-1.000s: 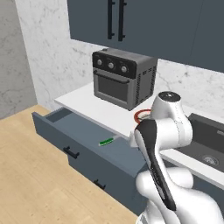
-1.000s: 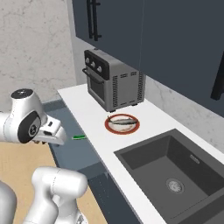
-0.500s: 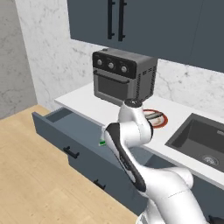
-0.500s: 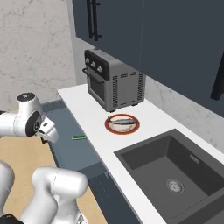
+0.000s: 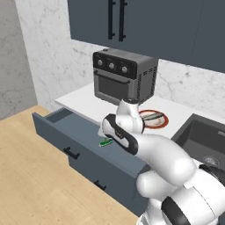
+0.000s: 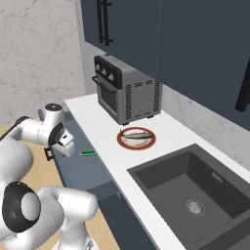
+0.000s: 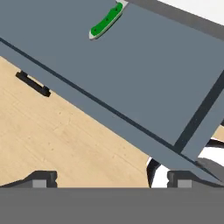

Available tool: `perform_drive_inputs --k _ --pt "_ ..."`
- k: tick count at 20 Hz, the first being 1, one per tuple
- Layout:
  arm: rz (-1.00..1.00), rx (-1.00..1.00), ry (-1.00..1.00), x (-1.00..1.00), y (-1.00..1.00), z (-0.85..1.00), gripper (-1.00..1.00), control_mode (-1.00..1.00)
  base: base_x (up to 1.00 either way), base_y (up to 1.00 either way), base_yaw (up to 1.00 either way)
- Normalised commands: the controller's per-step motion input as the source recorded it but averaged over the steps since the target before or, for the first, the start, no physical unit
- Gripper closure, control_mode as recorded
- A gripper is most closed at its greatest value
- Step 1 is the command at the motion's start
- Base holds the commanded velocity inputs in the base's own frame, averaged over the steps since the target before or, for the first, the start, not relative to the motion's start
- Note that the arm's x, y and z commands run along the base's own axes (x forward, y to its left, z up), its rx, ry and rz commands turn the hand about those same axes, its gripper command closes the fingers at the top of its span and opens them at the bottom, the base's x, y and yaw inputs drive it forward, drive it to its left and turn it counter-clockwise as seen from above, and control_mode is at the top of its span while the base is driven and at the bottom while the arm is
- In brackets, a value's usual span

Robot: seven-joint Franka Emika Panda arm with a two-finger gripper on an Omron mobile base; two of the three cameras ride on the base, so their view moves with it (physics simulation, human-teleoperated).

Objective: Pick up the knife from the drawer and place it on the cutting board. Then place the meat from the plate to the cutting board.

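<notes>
1. We see the knife (image 7: 106, 20) as a small piece with a bright green handle; its short silvery blade barely shows at the far end. It lies flat on the floor of the open drawer (image 5: 83, 147), near the back, close under the edge of the worktop (image 6: 105, 134).
2. The drawer is wide, shallow and dark blue-grey, pulled well out over the wooden floor (image 5: 30, 184), with a black bar handle (image 7: 33, 83) on its front. Around the knife we see bare drawer floor on every side.
3. Our end effector (image 6: 65, 145) hangs over the drawer, to one side of the knife and apart from it. Its jaws stand spread wide and hold nothing.
4. On the worktop, the meat (image 6: 137, 136) is a slim grey-silver fish shape lying on the round plate (image 6: 120, 141) with an orange-red rim.
5. The plate sits between a dark toaster oven (image 6: 124, 93) and a dark sink (image 6: 195, 190), with open white worktop in front of it.
6. Dark wall cabinets (image 5: 145, 22) hang above the oven.
</notes>
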Motion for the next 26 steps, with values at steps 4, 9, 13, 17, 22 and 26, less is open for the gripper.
perform_drive_inputs --k 4,9,13,17,22,26 --pt "0.00 -0.08 0.02 0.45 0.30 -0.41 -1.00 -1.00 0.00 0.00 0.00" --pt "0.00 -0.04 0.01 0.51 0.13 -0.43 -1.00 -1.00 0.00 0.00 0.00" --pt "0.00 0.00 0.00 0.44 0.00 -0.43 -1.00 -1.00 0.00 0.00 0.00" --pt "0.00 0.00 0.00 0.44 0.02 -0.48 -1.00 -1.00 0.00 0.00 0.00" --pt "0.00 -0.01 0.12 0.14 0.29 -0.60 -1.00 -1.00 0.00 0.00 0.00" --pt "0.00 0.00 0.22 -0.06 0.44 -0.61 -1.00 -1.00 0.00 0.00 0.00"
